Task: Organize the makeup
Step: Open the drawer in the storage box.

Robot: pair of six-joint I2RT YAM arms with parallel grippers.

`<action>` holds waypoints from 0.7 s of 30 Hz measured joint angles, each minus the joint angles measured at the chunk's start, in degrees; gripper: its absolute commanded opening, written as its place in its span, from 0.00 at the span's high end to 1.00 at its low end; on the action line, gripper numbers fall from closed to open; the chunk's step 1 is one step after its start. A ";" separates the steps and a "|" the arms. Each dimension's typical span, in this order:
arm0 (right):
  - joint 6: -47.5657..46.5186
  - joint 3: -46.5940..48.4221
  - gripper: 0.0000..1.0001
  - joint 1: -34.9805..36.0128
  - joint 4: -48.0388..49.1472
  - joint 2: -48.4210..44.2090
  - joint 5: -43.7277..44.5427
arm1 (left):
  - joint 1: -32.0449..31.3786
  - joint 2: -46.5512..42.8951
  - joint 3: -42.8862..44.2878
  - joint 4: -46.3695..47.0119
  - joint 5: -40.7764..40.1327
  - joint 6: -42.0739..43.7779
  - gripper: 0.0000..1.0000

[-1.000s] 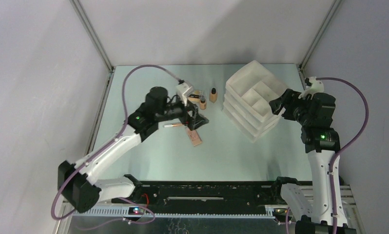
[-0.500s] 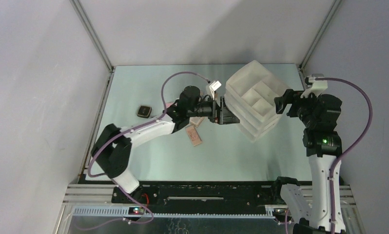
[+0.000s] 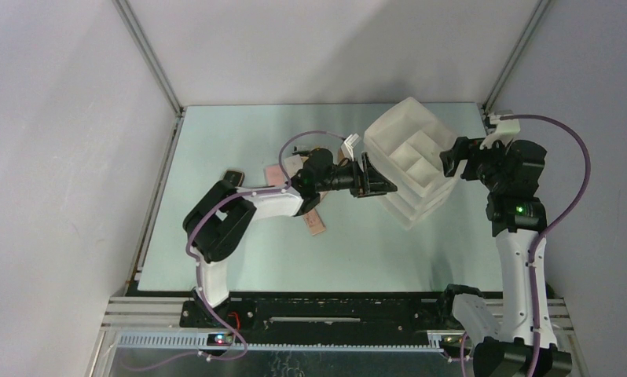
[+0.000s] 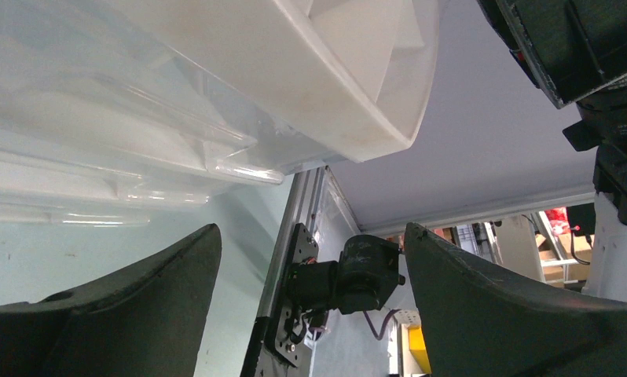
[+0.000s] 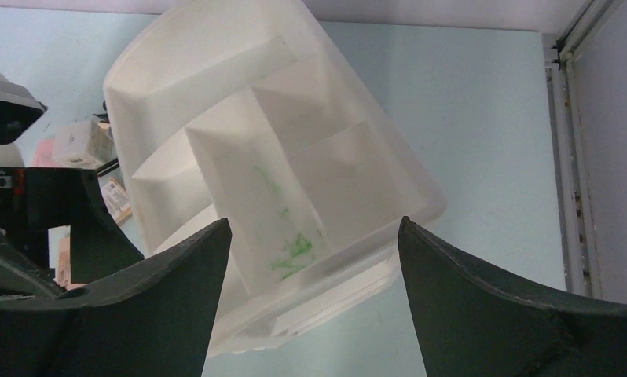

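Note:
The makeup lies left of centre on the table: a pink palette [image 3: 273, 170], a beige palette [image 3: 314, 224] and a black square compact [image 3: 232, 177] at the left arm's elbow. The arm hides some of the other pieces. My left gripper [image 3: 373, 179] is open against the left side of the white drawer organizer [image 3: 408, 153]. In the left wrist view the gripper [image 4: 310, 232] holds nothing and the organizer [image 4: 216, 78] looms just above it. My right gripper [image 3: 452, 161] hovers open at the organizer's right side. Seen from the right wrist, that gripper [image 5: 314, 221] is empty above the organizer's compartments [image 5: 279, 173].
The organizer stands tilted at the back right, with green smears [image 5: 295, 247] in one compartment. Grey walls and metal frame rails [image 3: 157, 196] bound the table on the left, the back and the right. The left arm's forearm [image 3: 271, 203] stretches across the makeup area.
The left arm swung right from the makeup cluster to the organizer's left side, uncovering the black compact. The right gripper rose slightly and drew back to the right.

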 measured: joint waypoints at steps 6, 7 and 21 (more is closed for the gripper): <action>-0.35 0.00 0.14 -1.31 1.75 1.40 -0.42 | 0.00 0.61 0.00 4.76 -1.84 -2.16 0.11; -0.52 0.00 0.14 -1.44 2.03 1.51 -0.42 | 0.00 0.81 0.00 5.64 -2.69 -2.58 0.12; -3.30 0.11 0.18 -3.43 6.49 7.56 -2.36 | 0.00 3.17 0.15 6.64 -7.45 -4.33 0.11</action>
